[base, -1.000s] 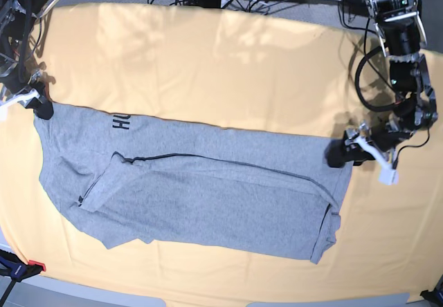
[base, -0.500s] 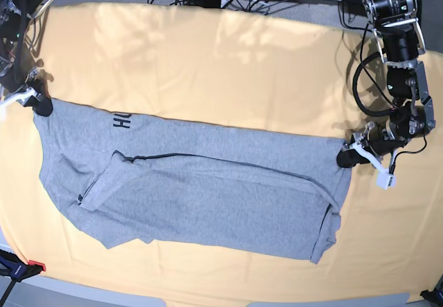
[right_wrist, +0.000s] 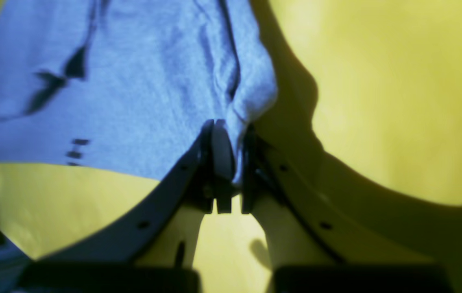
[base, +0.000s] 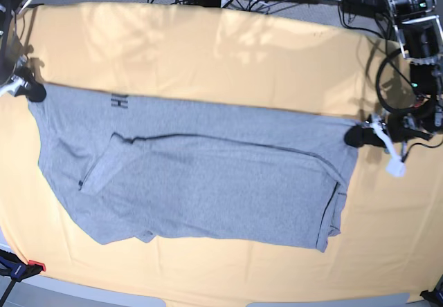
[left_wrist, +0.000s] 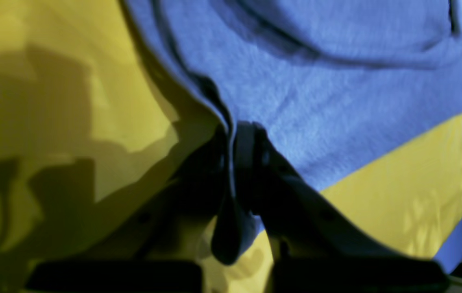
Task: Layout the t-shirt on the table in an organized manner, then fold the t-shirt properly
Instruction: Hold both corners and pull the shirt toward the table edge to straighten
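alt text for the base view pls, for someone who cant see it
A grey t-shirt lies spread across a pale yellow-orange table, pinched at two far corners by the robot's grippers. The right gripper holds the corner at the picture's left, the left gripper the corner at its right. Cables run behind the table.

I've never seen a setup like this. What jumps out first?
A grey t-shirt lies stretched across a wide yellow table. Two black grippers pinch its far corners: the right gripper at the base view's left edge, the left gripper at its right. A bit of black lettering shows near the shirt's upper left.
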Robot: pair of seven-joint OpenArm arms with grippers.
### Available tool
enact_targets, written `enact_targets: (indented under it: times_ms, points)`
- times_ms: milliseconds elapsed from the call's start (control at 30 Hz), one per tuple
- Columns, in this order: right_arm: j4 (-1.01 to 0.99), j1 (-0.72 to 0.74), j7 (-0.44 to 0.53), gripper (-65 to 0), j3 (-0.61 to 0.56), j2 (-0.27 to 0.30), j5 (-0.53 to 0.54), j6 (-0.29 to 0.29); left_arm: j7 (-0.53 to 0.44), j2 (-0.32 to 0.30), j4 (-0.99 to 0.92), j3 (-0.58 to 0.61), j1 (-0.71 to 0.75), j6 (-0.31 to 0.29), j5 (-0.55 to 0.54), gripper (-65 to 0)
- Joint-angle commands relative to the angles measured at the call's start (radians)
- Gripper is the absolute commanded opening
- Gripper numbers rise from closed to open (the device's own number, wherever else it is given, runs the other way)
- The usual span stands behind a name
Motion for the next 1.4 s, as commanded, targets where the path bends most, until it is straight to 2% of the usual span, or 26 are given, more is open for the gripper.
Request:
enact_targets:
  times_ms: [0,100,267,367,533,733,867,1000,1367]
  points:
    - [0.04,-0.006,0.011,-65.0,0.005,0.032,0.012,0.005,-0.011,-0.034,0.014,-0.007,-0.022,-0.004,-0.012,-65.0]
    - [0.12,-0.059,0.011,-65.0,0.005,0.037,0.008,0.005,0.001,-0.068,0.014,-0.006,-0.018,-0.004,-0.028,-65.0]
    - [0.241,-0.154,0.011,-65.0,0.005,0.037,0.008,0.005,0.126,-0.108,0.014,-0.006,0.02,-0.008,-0.192,-65.0]
    - [0.275,-0.193,0.011,-65.0,0.005,0.037,0.008,0.005,0.172,-0.12,0.014,-0.006,0.049,-0.012,-0.241,-65.0]
    - [0.28,-0.236,-0.005,-65.0,0.005,0.037,0.011,0.005,0.172,-0.152,0.014,-0.007,0.109,-0.022,-0.245,-65.0]
    - [0.296,-0.29,-0.025,-65.0,0.005,0.037,0.012,0.005,0.172,-0.205,0.014,-0.007,0.173,-0.022,-0.325,-65.0]
    - [0.363,-0.342,-0.025,-65.0,0.005,0.037,0.011,0.005,0.172,-0.23,0.014,-0.007,0.178,-0.017,-0.335,-65.0]
    - [0.414,-0.385,-0.025,-65.0,0.005,0.037,0.008,0.005,0.172,-0.244,0.014,-0.007,0.178,-0.019,-0.439,-65.0]
    - [0.416,-0.388,-0.026,-65.0,0.005,0.037,-0.026,0.005,0.172,-0.266,0.014,-0.007,0.265,-0.026,-0.439,-65.0]
